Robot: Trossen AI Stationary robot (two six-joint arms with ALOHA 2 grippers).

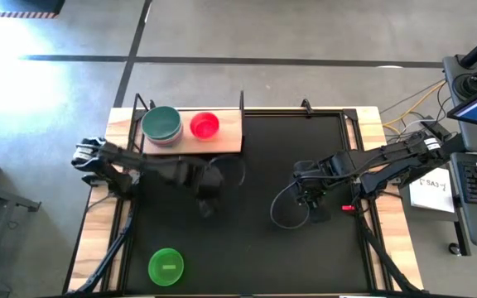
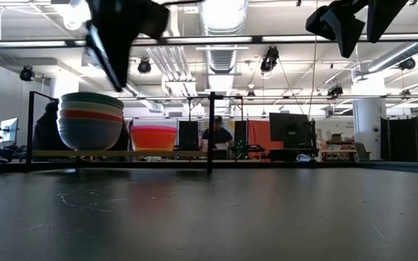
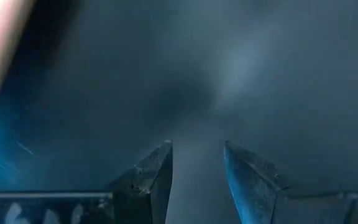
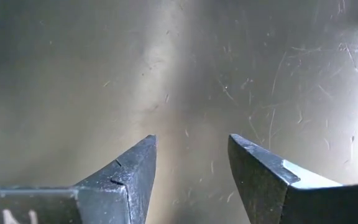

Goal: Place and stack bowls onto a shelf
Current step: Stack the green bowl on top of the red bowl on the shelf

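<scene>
The light-wood shelf (image 1: 226, 139) stands at the mat's far left. On it sits a stack of larger bowls (image 1: 162, 124), teal on top; in the low view the stack (image 2: 91, 121) shows teal, white, red and blue-grey at the bottom. Beside it sits a smaller stack (image 2: 154, 136), red on top (image 1: 204, 125). A green bowl (image 1: 166, 266) rests upright on the mat near the near left corner. My left gripper (image 1: 208, 203) (image 3: 197, 149) hovers open over bare mat, near the shelf's front. My right gripper (image 1: 315, 207) (image 4: 191, 140) hovers open over the mat's right half.
The black mat (image 1: 263, 248) covers most of the table. Thin black uprights (image 2: 210, 130) rise from the shelf's corners. A desk with a keyboard and papers (image 1: 470, 182) stands beyond the table's right edge. People show in the room behind the shelf (image 2: 218, 134).
</scene>
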